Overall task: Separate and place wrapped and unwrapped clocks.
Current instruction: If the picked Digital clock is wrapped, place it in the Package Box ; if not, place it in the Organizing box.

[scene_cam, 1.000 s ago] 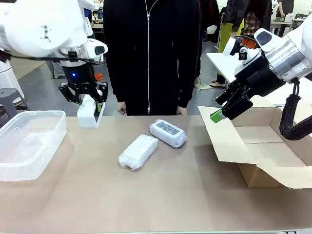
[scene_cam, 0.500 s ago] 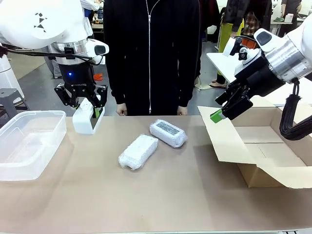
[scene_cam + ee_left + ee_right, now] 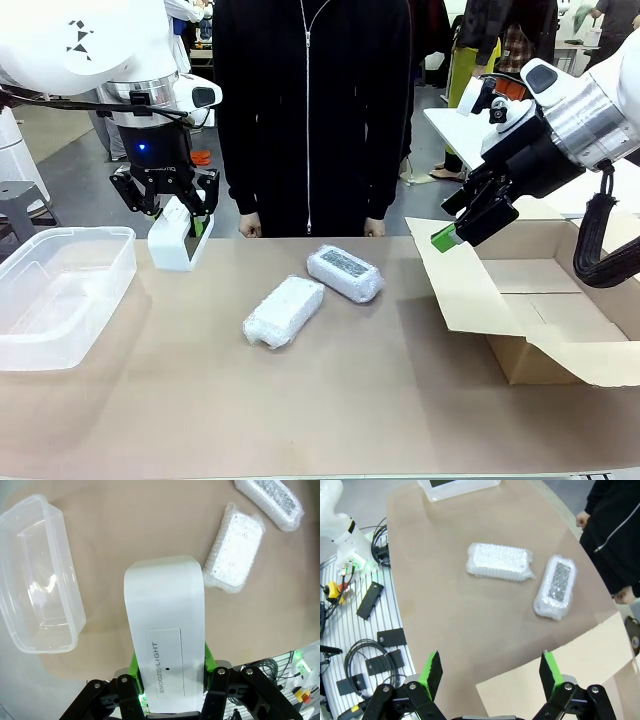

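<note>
**Left claw held the bare clock; both wrapped bundles were on the table**

Your left claw [image 3: 178, 215] was clamped on the bare clock [image 3: 172, 245], its green pads pressed against the clock's two long sides. The white body hung below the claw, clear of the table [image 3: 300, 410]. In the left wrist view, the face with the "SNOOZE/LIGHT" bar was turned towards the camera. The clear plastic tub [image 3: 100, 300] sat just to that claw's left and below it, with nothing in it.

The two bubble-wrapped bundles lay on the table to the claw's right, near each other. The nearer bundle [image 3: 284, 311] was all white. The farther bundle [image 3: 345, 273] showed a dark face through the wrap.

Your right claw [image 3: 490, 672] had its jaws spread wide with nothing between them. It hung above the left flap of the open cardboard box [image 3: 560, 300], and both bundles were off to its left and lower. A person [image 3: 310, 100] in black stood at the far edge of the table.
</note>
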`<act>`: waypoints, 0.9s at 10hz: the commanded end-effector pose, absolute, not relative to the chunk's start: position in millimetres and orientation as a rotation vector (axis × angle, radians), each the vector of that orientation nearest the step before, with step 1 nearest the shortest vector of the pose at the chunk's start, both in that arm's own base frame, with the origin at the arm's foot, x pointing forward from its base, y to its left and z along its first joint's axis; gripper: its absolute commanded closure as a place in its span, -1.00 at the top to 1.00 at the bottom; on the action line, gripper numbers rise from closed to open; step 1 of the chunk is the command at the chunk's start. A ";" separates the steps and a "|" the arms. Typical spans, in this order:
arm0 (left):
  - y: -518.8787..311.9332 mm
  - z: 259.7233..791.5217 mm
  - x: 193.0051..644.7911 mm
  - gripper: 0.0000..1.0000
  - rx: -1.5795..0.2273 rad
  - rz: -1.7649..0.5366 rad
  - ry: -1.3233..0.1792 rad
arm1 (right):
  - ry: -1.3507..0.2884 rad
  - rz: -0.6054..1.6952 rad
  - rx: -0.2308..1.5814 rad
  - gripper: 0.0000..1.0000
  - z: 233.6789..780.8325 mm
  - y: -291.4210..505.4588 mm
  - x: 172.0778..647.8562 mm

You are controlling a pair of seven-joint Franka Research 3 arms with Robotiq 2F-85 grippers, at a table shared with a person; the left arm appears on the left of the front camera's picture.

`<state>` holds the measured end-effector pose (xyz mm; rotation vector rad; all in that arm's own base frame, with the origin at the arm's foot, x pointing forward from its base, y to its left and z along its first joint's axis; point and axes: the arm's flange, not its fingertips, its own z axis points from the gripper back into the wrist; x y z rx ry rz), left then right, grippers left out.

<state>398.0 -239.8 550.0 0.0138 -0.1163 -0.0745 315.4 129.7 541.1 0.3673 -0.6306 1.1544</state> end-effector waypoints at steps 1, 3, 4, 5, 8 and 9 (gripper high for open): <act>-237.8 552.2 397.1 -1.00 0.026 -0.076 -0.138 | -0.636 1.172 0.399 1.00 540.5 129.3 316.4; -237.8 552.2 397.1 -1.00 0.026 -0.076 -0.138 | -0.636 1.172 0.399 1.00 540.5 129.3 316.4; -237.8 552.2 397.1 -1.00 0.026 -0.076 -0.138 | -0.636 1.172 0.399 1.00 540.5 129.3 316.4; -237.8 552.2 397.1 -1.00 0.026 -0.076 -0.138 | -0.636 1.172 0.399 1.00 540.5 129.3 316.4; -237.8 552.2 397.1 -1.00 0.026 -0.076 -0.138 | -0.636 1.172 0.399 1.00 540.5 129.3 316.4; -237.8 552.2 397.1 -1.00 0.026 -0.076 -0.138 | -0.636 1.172 0.399 1.00 540.5 129.3 316.4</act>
